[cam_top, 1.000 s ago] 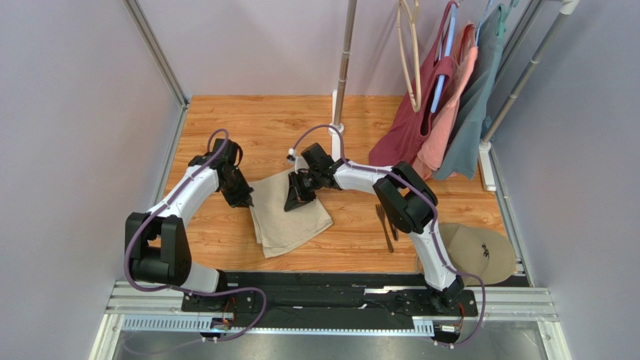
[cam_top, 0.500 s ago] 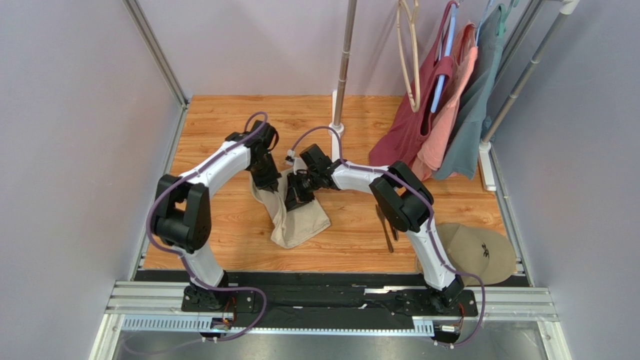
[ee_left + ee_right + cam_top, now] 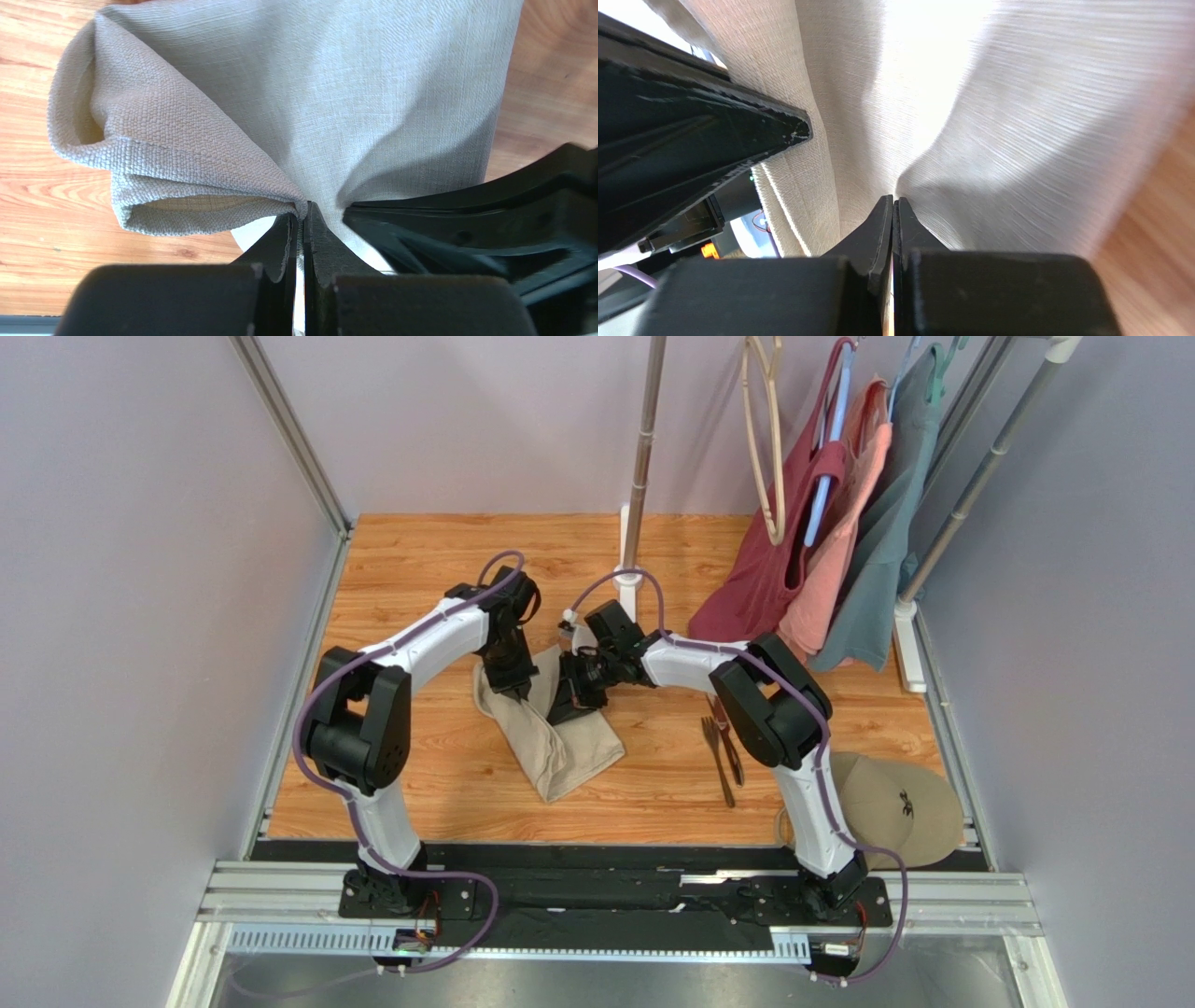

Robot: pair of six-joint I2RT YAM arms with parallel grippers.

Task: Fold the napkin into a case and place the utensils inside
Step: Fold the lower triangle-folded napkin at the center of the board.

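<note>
- The utensils point(image 3: 723, 752) lie untouched on the counter point(image 3: 421, 574), right of the napkin point(image 3: 568, 746).
- The napkin, flat a second ago, now has its left side being folded over toward the middle, so the case is forming.
- The left end effector point(image 3: 303, 210), pinching the cloth's left edge, has swung beside the right end effector point(image 3: 894, 204), which is also clamped on cloth.

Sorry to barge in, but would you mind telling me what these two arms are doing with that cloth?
Both arms are folding the napkin on the wooden table. The left claw and the right claw are each shut on the cloth, the left at its left edge and the right at its middle, so the left side folds loosely over the rest. The utensils lie on the table to the right of it, untouched, so nothing has gone inside yet.
</note>
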